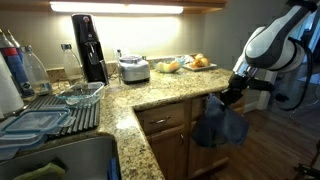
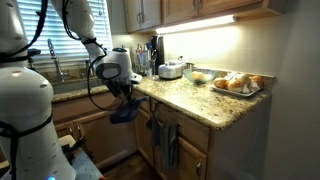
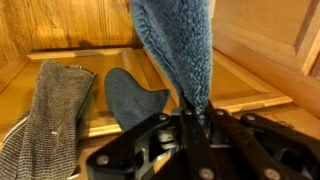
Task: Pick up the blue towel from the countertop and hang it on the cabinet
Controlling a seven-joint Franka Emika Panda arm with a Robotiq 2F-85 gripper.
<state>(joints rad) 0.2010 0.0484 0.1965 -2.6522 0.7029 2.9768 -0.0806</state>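
Arm: white Franka arm reaches in beside the corner of the worktop, seen in both exterior views.
End effector [image 1: 233, 97]: black Robotiq fingers drawn narrow and clamped on cloth; the wrist view shows the pinch closely [image 3: 198, 118], and it also shows in an exterior view [image 2: 122, 92].
Task item: blue fluffy towel [image 1: 220, 125], gripped at its upper edge, off the worktop, hanging loose below the fingers.
Towel, side angle: the bunch dangles in the air in front of the cabinet run [image 2: 124, 113], touching nothing I can make out.
Towel, wrist view: a thick blue pile [image 3: 185, 50] fills the upper centre and narrows into the fingers.
Worktop: speckled tan granite worktop [image 1: 150, 95], L-shaped, lit by a strip under the wall units [image 2: 190, 100].
Cabinet: wooden cabinet [image 1: 165, 140] below the worktop; its panelled front fills the background of the wrist view [image 3: 60, 30].
Already on the cabinet: grey knitted cloth [image 3: 50, 115] and, just beside it, a dark blue-grey cloth [image 3: 132, 100].
On the worktop: tall black drinks machine [image 1: 88, 45], silver round appliance [image 1: 134, 69], plate of yellow-orange food [image 1: 200, 62].
Contact between towel and cabinet: cannot tell.
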